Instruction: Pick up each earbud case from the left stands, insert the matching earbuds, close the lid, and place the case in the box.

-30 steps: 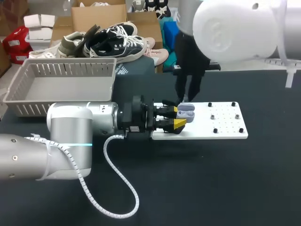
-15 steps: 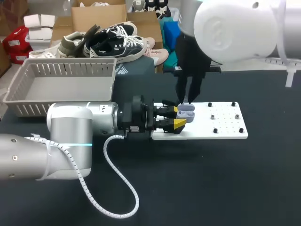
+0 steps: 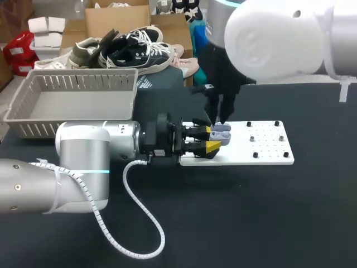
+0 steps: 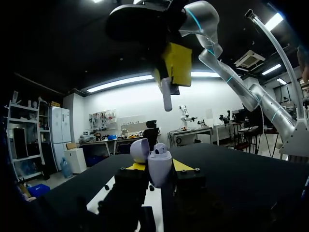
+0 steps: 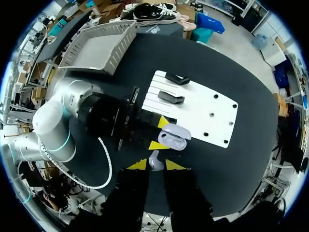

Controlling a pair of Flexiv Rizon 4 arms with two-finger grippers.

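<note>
Over the past second the right arm [image 3: 279, 33] had swung slightly toward the left arm [image 3: 83, 151] above the black table [image 3: 279, 212]. That carried the right gripper [image 3: 222, 114] sideways until it hung directly over the open case. The left arm had not budged.

The grey slatted plastic basket [image 3: 78, 74], the box meant for finished cases, stood well apart at the table's far left. On the white perforated board [image 3: 268, 145], the two black stands [image 5: 171, 98] held no case.

The left gripper [image 3: 215, 138], reaching over the board's left end, was clamped from both sides on the small lavender earbud case [image 3: 221, 132]. Its lid was thrown back and its sockets faced upward. The right gripper pinched a single lavender earbud [image 5: 155, 159] between its yellow tips, stem down and apart from the case below.

The shift looked like a final alignment. The earbud was not yet seated, the lid had yet to be shut, and the drop into the basket lay ahead. Whether the other socket was already filled could not be told.
</note>
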